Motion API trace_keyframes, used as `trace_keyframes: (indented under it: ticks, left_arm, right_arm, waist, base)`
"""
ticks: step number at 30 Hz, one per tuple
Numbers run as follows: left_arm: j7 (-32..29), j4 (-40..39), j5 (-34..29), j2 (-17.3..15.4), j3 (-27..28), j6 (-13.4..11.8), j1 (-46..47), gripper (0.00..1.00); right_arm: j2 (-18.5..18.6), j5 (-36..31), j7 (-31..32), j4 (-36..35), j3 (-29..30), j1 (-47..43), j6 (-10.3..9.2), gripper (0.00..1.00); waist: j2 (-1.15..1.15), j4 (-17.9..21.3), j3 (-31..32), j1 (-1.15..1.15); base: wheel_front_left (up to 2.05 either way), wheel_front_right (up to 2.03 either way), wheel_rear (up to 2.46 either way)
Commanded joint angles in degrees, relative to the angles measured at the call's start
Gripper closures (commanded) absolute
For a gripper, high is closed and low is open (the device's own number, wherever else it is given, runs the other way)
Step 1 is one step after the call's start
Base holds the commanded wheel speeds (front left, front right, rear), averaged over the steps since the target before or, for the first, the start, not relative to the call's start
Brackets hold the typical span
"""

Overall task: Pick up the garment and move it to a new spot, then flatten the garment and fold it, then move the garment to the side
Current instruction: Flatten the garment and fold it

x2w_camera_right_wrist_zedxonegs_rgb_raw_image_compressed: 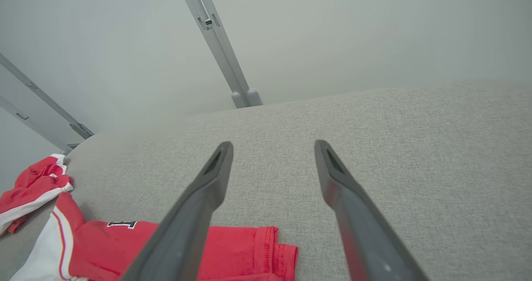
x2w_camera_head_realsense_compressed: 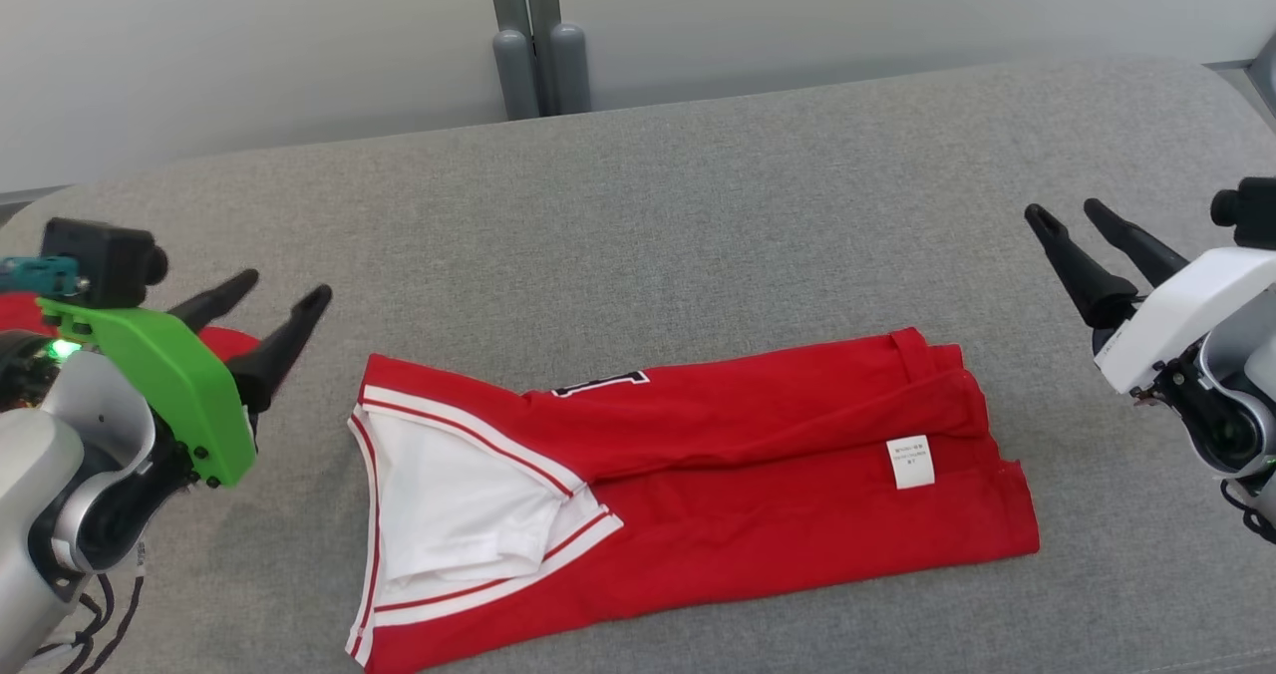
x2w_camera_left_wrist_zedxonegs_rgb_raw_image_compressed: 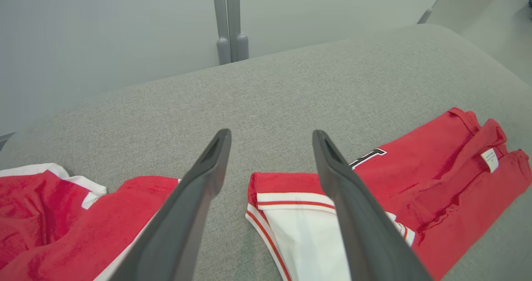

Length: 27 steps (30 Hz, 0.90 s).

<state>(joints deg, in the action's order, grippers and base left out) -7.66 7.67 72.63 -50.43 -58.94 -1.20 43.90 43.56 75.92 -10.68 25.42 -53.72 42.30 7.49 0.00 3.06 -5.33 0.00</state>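
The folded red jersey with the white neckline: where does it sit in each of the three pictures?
Head view: jersey lies low in the middle on the grey cushion.
Left wrist view: jersey at lower right.
Right wrist view: jersey along the bottom, left of centre.
Shared landmark: the grey twin post beyond the cushion's far edge.

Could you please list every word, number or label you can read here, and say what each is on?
White label on the red garment: lines of print, too small to read.
Black, white-edged mark at the garment's folded edge: partly hidden, perhaps "1"; cannot tell.
No other text is legible.
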Motion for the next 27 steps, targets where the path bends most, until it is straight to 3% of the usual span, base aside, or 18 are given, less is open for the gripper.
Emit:
trace_keyframes:
  ticks: [1, 5, 8, 11, 16, 19, 23, 27]
  left_arm:
    - [3.26, -0.65, -1.08, -0.49, 0.92, -1.69, -2.03, 0.0]
    - [13.75, -2.16, -3.42, -1.0, 3.64, -7.44, -5.86, 0.0]
    - [20.68, -3.06, -4.13, 0.05, 5.92, -12.6, -10.27, 0.0]
    - [22.59, -4.97, -5.18, 1.55, 9.3, -15.99, -14.48, 0.0]
    - [22.82, -9.52, -13.87, 6.54, 20.27, -20.87, -23.96, 0.0]
    - [22.84, -11.57, -19.37, 10.18, 26.07, -21.95, -29.65, 0.0]
    - [22.84, -13.15, -25.43, 16.78, 33.9, -21.42, -36.54, 0.0]
    - [22.85, -13.78, -30.43, 22.9, 39.64, -19.41, -41.63, 0.0]
  right_arm:
    - [-0.91, -0.79, -2.09, 0.66, 1.02, -1.67, 0.01, 0.0]
    - [-2.64, -2.52, -4.48, 2.28, 6.73, -4.88, 0.01, 0.0]
    - [-5.66, -7.32, -4.47, 1.5, 16.14, -8.94, 0.01, 0.0]
    - [-8.3, -12.8, -4.48, 0.27, 23.38, -14.31, 0.01, 0.0]
    - [-13.19, -20.18, -4.5, -2.83, 33.33, -22.78, 0.02, 0.0]
    - [-15.35, -23.51, -4.5, -3.88, 36.49, -26.39, 0.02, 0.0]
    - [-18.13, -26.09, -4.51, -4.31, 38.78, -31.01, 0.02, 0.0]
    - [-19.63, -27.27, -4.51, -4.1, 39.35, -33.84, 0.02, 0.0]
  waist:
    - [0.0, -0.18, 0.32, 0.0]
    - [0.0, -0.5, 1.08, 0.0]
    - [0.0, -0.69, 1.87, 0.0]
    - [0.0, -0.93, 2.45, 0.0]
    - [0.0, -1.46, 2.78, 0.0]
    - [0.0, -1.57, 2.58, 0.0]
    - [0.0, -2.01, 2.35, 0.0]
    - [0.0, -2.14, 1.96, 0.0]
  base:
    - [0.0, 0.0, 0.0]
    - [0.0, 0.0, 0.0]
    - [0.0, 0.0, 0.0]
    - [0.0, 0.0, 0.0]
    - [0.0, 0.0, 0.0]
    - [0.0, 0.0, 0.0]
    - [0.0, 0.0, 0.0]
    - [0.0, 0.0, 0.0]
